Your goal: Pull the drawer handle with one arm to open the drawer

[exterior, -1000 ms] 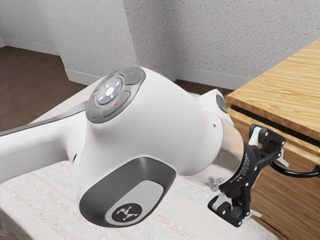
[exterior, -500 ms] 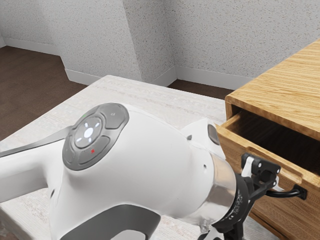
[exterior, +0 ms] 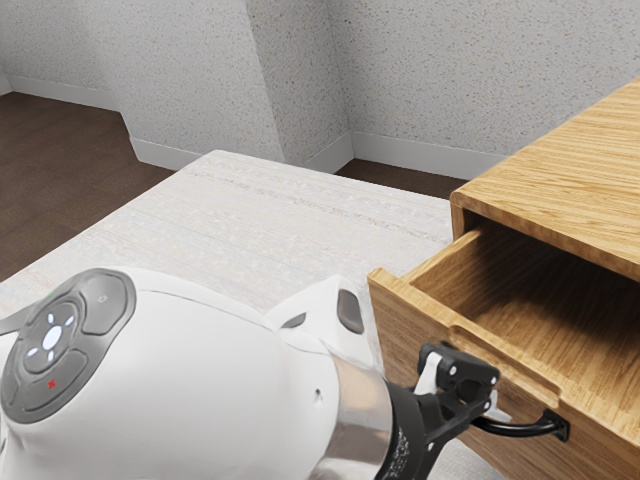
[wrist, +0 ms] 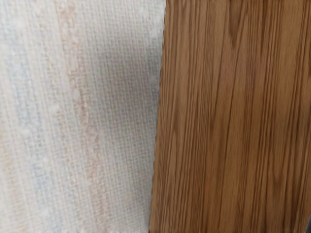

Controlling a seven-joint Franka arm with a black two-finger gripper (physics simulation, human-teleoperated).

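drawer (exterior: 425, 325) shown drawn well out of the wooden cabinet (exterior: 570, 170).
the black handle (exterior: 522, 429) on the drawer front is hooked by one finger, the jaws wide open; the cabinet is borne by the pale worktop (exterior: 250, 220).

My arm (exterior: 190, 400) low in exterior view's lower left, wrist pointing to its right; my gripper (exterior: 478, 408) open, one finger hooking drawer handle (exterior: 525, 430).
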